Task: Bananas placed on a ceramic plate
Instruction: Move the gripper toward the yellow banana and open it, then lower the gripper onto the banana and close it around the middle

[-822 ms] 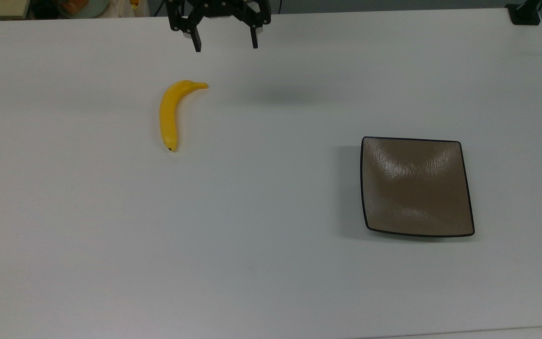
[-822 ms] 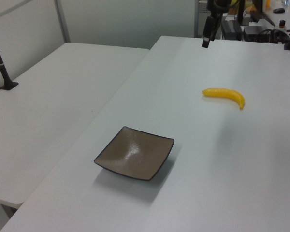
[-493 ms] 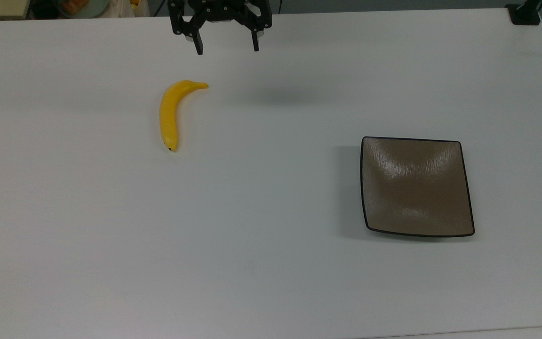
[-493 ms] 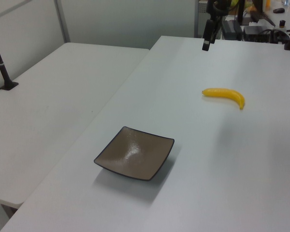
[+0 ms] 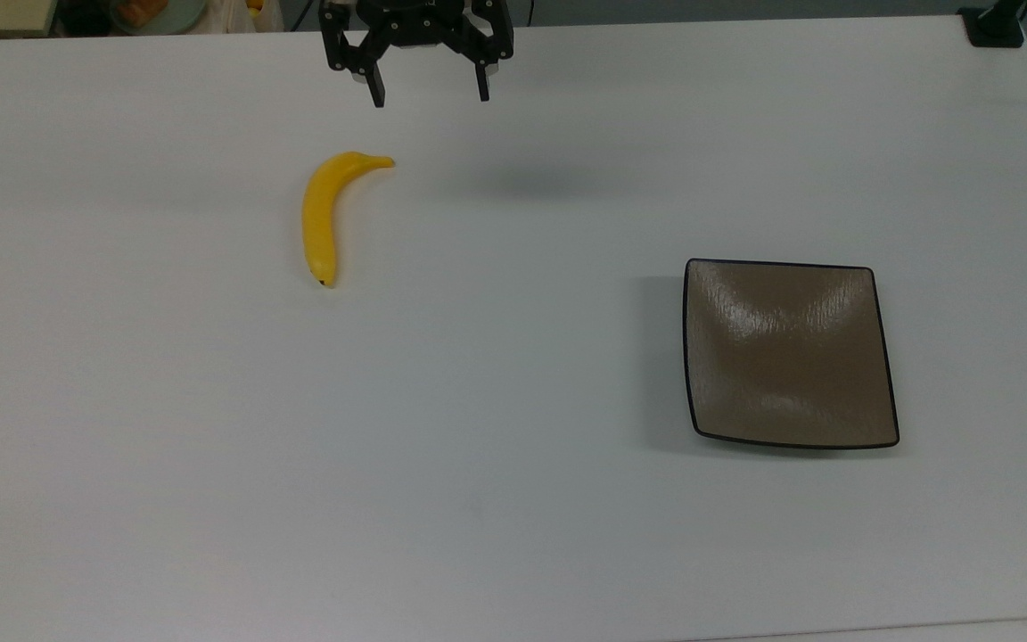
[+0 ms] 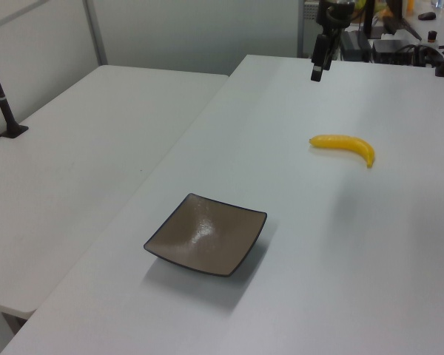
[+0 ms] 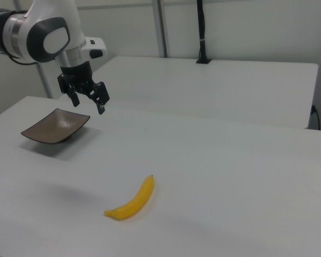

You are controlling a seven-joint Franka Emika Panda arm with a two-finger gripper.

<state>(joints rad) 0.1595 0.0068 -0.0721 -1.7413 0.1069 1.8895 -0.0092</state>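
Note:
The bright-yellow banana (image 5: 319,218) lies on the white table, its stem end toward the top view's upper right. It also lies bare in the left view (image 6: 344,144) and the right view (image 7: 134,202). The square brown ceramic plate (image 5: 790,352) sits empty far to the top view's right (image 6: 207,235) (image 7: 56,126). My gripper (image 5: 431,96) hangs open above the table near its far edge, up and to the right of the banana's stem in the top view, touching nothing (image 6: 317,72) (image 7: 88,104).
A second white table (image 6: 81,140) stands beside this one, with a black post (image 6: 1,96) clamped to it. A black clamp (image 5: 995,27) sits at the top view's upper right corner. Clutter (image 5: 157,11) lies beyond the far edge.
The open gripper has come down slightly and shifted a little toward the banana. Banana and plate have not moved.

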